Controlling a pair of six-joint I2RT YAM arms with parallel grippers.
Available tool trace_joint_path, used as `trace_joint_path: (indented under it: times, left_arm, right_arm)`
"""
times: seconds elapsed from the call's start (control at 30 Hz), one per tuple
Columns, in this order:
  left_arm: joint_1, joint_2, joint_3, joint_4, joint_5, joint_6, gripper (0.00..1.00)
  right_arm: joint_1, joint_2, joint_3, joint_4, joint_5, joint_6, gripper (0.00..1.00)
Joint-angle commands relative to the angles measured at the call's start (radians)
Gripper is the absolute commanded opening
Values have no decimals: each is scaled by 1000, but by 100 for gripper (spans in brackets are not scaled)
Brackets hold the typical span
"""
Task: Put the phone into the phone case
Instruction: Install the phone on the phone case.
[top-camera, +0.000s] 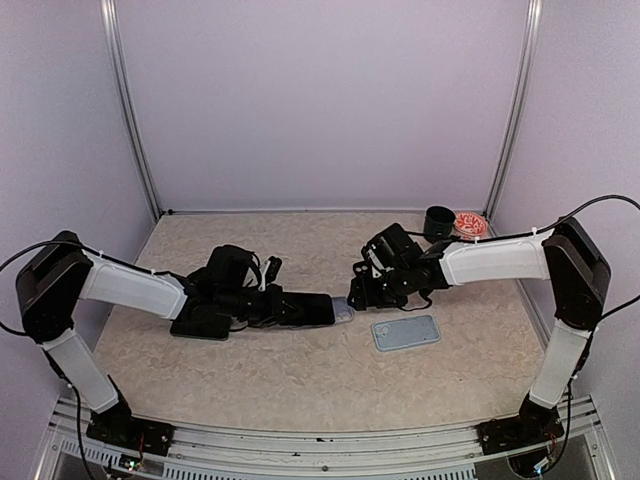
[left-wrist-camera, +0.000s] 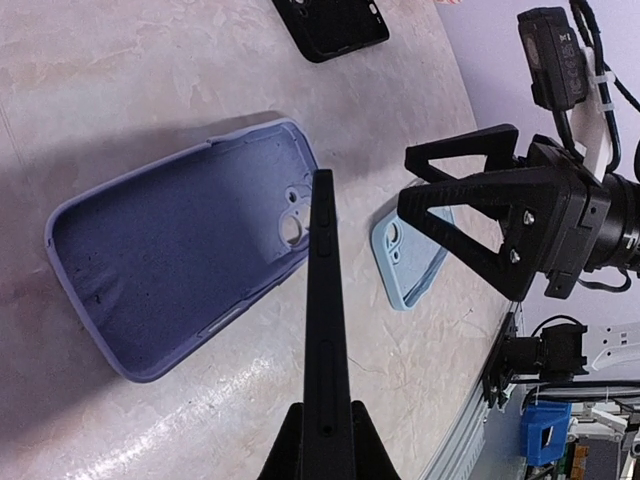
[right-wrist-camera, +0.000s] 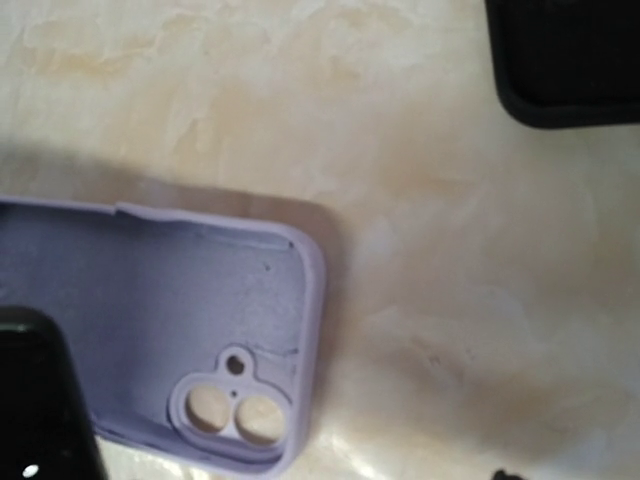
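Left gripper (left-wrist-camera: 325, 435) clamps the black phone (left-wrist-camera: 322, 300) edge-on over the lavender case (left-wrist-camera: 170, 270), seemingly to slot it in, while the right gripper (left-wrist-camera: 405, 178) hangs spread and empty at the case's three o'clock.

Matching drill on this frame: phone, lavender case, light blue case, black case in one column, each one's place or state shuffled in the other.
Things:
1 phone
2 lavender case
3 light blue case
4 black case

States:
A lying flat by itself, touched by nothing
B on edge, clamped in the left gripper
C cut off at the frame edge in both wrist views
D open side up, below the phone

Pairs: 1-B, 2-D, 3-A, 4-C
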Motion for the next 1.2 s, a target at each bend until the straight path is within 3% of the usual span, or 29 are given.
trace_joint_path:
  times: [0.0, 0.33, 0.5, 1.17]
  left_arm:
    - [7, 34, 65, 18, 27, 7, 0]
    - [23, 81, 90, 23, 20, -9, 0]
    - [29, 98, 108, 48, 56, -25, 0]
    - [36, 182, 186, 2, 96, -53, 0]
  right_arm:
    - [-11, -27, -20, 22, -1, -3, 76]
    - [-21, -47, -45, 54, -51, -8, 94]
    - [-25, -49, -50, 62, -60, -9, 98]
    - [-47, -18, -49, 77, -92, -6, 99]
